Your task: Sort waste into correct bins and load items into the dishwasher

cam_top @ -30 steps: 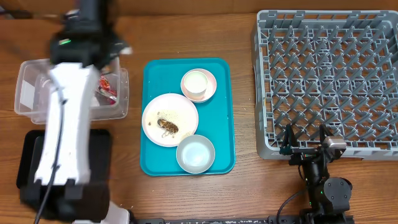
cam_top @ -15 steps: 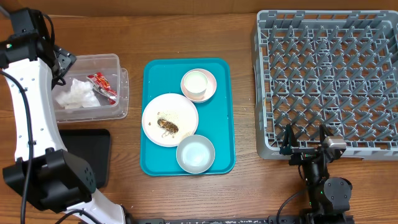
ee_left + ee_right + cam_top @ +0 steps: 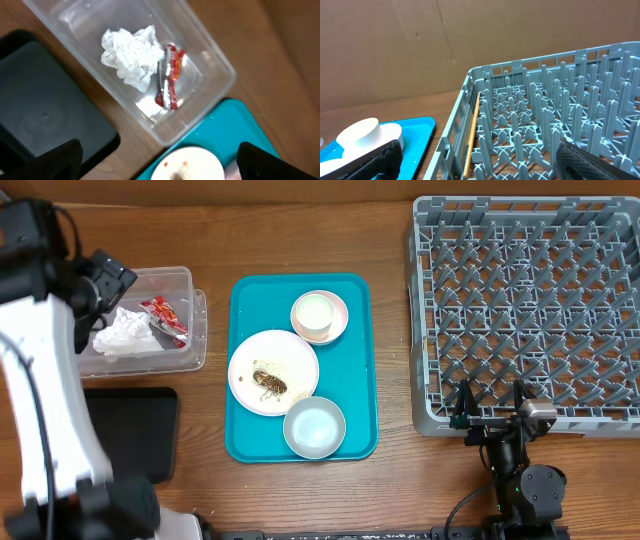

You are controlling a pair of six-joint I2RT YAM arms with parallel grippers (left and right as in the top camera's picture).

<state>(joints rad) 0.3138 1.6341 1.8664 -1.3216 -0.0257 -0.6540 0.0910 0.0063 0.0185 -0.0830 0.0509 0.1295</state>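
Observation:
A crumpled white napkin [image 3: 122,332] [image 3: 129,56] and a red-and-white wrapper [image 3: 166,317] [image 3: 170,76] lie in the clear tub [image 3: 192,330] [image 3: 220,65]. My left gripper [image 3: 100,278] [image 3: 159,150] hovers open and empty over the tub's left end. The black tray [image 3: 135,430] [image 3: 45,112] sits in front of the tub. Brown food scraps [image 3: 268,383] lie on the white plate [image 3: 290,355] [image 3: 187,165]. A white cup [image 3: 316,312] stands on the pink saucer [image 3: 338,323], and the bowl [image 3: 314,427] is nearest the front. My right gripper [image 3: 491,398] [image 3: 477,160] rests open at the front edge of the grey dish rack [image 3: 525,310] [image 3: 545,125].
The dishes sit on a teal serving tray [image 3: 352,420] [image 3: 235,125] [image 3: 415,135] between tub and rack. A thin wooden stick [image 3: 472,130] leans along the rack's left wall. A cardboard wall [image 3: 420,50] closes off the back.
My left gripper has opened and the arm has swung toward the tub's left end. The napkin now lies in the tub beside the wrapper. The right arm has not moved.

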